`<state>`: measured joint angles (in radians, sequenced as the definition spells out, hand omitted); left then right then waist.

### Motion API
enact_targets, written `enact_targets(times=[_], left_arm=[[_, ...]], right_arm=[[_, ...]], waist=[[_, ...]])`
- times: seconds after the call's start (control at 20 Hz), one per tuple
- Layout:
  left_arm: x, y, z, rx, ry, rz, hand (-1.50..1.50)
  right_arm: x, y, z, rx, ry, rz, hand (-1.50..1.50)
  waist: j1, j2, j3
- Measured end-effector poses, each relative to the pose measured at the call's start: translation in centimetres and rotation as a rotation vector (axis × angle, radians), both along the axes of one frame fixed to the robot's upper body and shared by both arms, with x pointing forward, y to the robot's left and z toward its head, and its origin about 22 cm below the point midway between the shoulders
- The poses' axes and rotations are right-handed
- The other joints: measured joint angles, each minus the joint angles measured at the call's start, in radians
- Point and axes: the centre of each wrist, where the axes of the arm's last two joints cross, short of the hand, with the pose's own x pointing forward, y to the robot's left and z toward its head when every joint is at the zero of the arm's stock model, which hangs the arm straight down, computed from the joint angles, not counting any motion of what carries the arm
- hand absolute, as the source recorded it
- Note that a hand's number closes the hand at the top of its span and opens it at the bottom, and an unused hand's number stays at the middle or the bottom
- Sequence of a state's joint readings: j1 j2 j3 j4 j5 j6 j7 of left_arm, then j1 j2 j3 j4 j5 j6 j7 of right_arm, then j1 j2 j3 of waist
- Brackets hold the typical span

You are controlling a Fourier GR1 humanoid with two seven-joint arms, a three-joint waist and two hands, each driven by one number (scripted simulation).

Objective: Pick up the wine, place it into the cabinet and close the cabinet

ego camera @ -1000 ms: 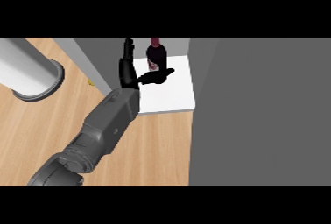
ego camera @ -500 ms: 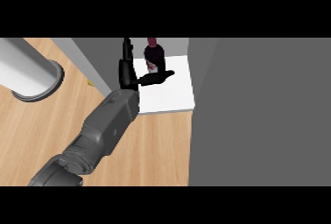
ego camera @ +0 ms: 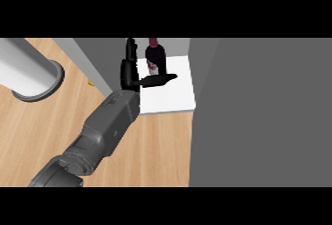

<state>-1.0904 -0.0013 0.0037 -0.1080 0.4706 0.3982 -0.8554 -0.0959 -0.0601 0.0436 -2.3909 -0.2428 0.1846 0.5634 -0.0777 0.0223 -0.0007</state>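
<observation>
At the far left of the head view a large grey cylinder (ego camera: 29,72) stood on the wooden counter (ego camera: 156,145), well apart from the work. To its right, 1 grey forearm (ego camera: 103,132) rose from the lower edge toward the cabinet; which arm it was could not be told with certainty, though its position at the left suggested the robot's left. Its hand (ego camera: 133,72) was spread wide, fingers straight and pointing up along the cabinet's grey inner wall (ego camera: 103,61), thumb stretched out to the right. It held nothing.

The wine (ego camera: 156,57), a dark bottle, stood upright at the back of the cabinet's white shelf (ego camera: 178,94), just beside the hand. The thumb lay just in front of the bottle's base; whether it touched could not be judged. The placing step appeared complete, with closing outstanding.

To the right, a broad grey panel (ego camera: 259,110) filled the view, judged to be the open cabinet door.

Risks noted: the thumb sat close enough that a sideways withdrawal could clip the bottle and tip it, a tall narrow item being easily upset. If the door were swung before the forearm cleared the opening, it would strike the arm. The other hand did not show.
</observation>
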Motion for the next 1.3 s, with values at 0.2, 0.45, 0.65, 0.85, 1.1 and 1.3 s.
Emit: enact_targets(times=[0.2,0.45,0.65,0.85,1.1,1.3], left_arm=[[0.0,0.0,-0.1,-0.002,-0.005,-0.014,-1.50],[-0.1,0.0,-0.1,-0.049,-0.022,-0.046,-1.50],[-0.3,0.0,-0.2,-0.090,-0.031,-0.054,-1.50],[-0.7,0.0,-0.6,-0.121,-0.039,-0.065,-1.50],[-2.1,-0.1,-2.0,-0.147,-0.007,-0.061,-1.50],[-4.3,-1.0,-3.3,-0.162,0.003,-0.079,-1.50]], right_arm=[[-0.2,0.2,0.0,0.000,0.008,0.005,-1.50],[-0.2,0.0,-0.1,-0.009,0.006,0.000,-1.50],[-0.3,0.2,-0.3,-0.002,0.009,0.008,-1.50],[-0.2,0.5,0.1,0.005,0.014,0.006,-1.50],[-0.2,0.2,0.2,-0.006,0.016,-0.005,-1.50],[-0.1,-0.1,0.1,-0.006,0.009,-0.024,-1.50]], waist=[[0.000,-0.002,-0.001],[0.000,-0.005,-0.001],[-0.002,-0.010,0.000],[0.001,-0.015,0.000],[0.013,-0.020,0.000],[0.029,-0.022,0.000]])
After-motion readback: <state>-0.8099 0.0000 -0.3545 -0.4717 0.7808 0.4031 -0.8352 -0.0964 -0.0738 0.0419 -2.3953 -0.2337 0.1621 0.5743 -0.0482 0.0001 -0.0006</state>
